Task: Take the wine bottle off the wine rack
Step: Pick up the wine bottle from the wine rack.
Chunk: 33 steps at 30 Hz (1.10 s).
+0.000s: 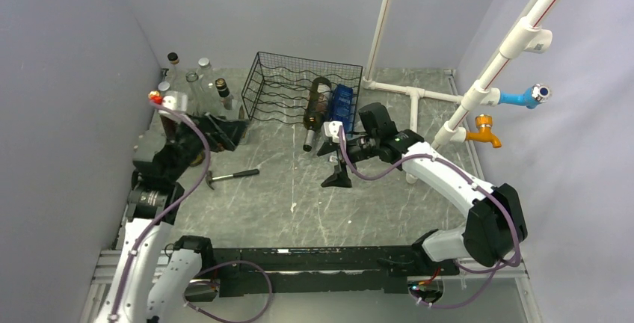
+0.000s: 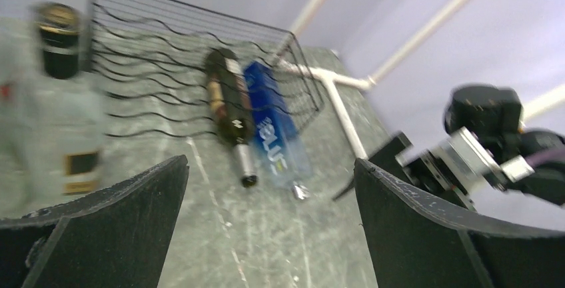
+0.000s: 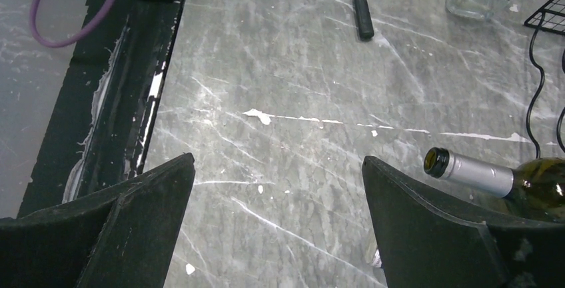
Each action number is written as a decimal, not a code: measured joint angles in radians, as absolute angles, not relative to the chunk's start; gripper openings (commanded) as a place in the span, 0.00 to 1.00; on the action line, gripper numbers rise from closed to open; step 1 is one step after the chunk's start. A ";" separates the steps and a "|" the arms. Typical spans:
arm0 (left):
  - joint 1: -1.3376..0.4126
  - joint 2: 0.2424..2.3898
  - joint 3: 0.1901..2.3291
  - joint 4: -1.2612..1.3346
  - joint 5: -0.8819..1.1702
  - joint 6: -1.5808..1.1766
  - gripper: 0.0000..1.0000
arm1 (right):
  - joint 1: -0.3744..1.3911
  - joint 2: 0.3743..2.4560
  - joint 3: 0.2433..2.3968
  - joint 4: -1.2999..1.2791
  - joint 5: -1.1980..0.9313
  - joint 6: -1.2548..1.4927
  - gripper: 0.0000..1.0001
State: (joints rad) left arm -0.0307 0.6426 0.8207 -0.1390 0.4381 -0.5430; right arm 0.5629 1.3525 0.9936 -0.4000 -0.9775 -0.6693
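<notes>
Right gripper [image 1: 333, 164] spread (empty) | arm [image 1: 442, 172] extended, near wine bottle [image 1: 316, 110] neck

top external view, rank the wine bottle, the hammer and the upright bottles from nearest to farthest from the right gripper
1. wine bottle, lying in the wine rack just behind the right gripper, neck pointing toward it
2. hammer, on the table to the gripper's left
3. upright bottles, back left, beside the rack
</notes>
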 measured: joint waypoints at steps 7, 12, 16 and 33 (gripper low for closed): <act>-0.387 0.754 0.820 -0.139 0.232 -0.484 0.99 | 0.549 1.356 1.000 -0.413 -0.969 -0.684 1.00; -0.518 0.858 0.820 -0.121 0.082 -0.449 0.99 | 0.537 1.356 1.000 -0.418 -0.965 -0.689 1.00; -0.590 0.953 0.820 -0.086 0.004 -0.430 0.99 | 0.529 1.356 1.000 -0.418 -0.955 -0.689 1.00; -0.606 1.424 1.006 -0.044 -0.024 -0.412 0.99 | 0.510 1.356 1.000 -0.416 -0.936 -0.681 1.00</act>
State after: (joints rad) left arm -0.6056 1.4239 1.0058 -0.0444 -0.0242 -0.4122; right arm 0.5098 1.3556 0.9997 -0.4164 -0.9356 -0.6807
